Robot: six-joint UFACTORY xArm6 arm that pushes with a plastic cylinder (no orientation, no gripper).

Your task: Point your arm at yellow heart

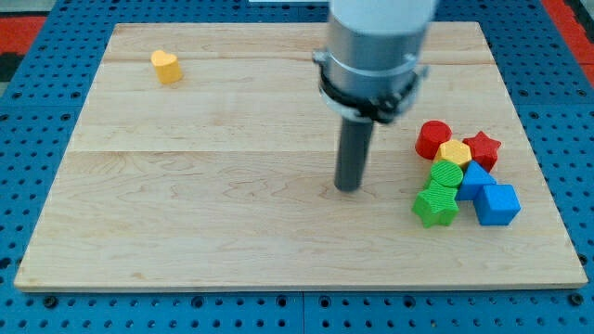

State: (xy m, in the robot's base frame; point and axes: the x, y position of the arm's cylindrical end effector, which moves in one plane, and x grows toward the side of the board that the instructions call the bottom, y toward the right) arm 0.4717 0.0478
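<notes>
The yellow heart [166, 66] sits alone near the bench's [232, 241] ten o'clock corner, untouched. My tip [348, 187] rests on bare wood near the centre, well apart from it, so the pointing move looks barely begun; a long slide toward ten o'clock remains. The end effector is a plain rod that grasps nothing. At three o'clock cluster a red cylinder [432, 139], yellow hexagon [455, 152], red star [483, 147], green blocks [440, 190] and blue blocks [490, 195].

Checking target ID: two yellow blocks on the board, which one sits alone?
The yellow heart, alone near the view's top left. The yellow hexagon is packed in the right-hand cluster, much closer to my tip.
</notes>
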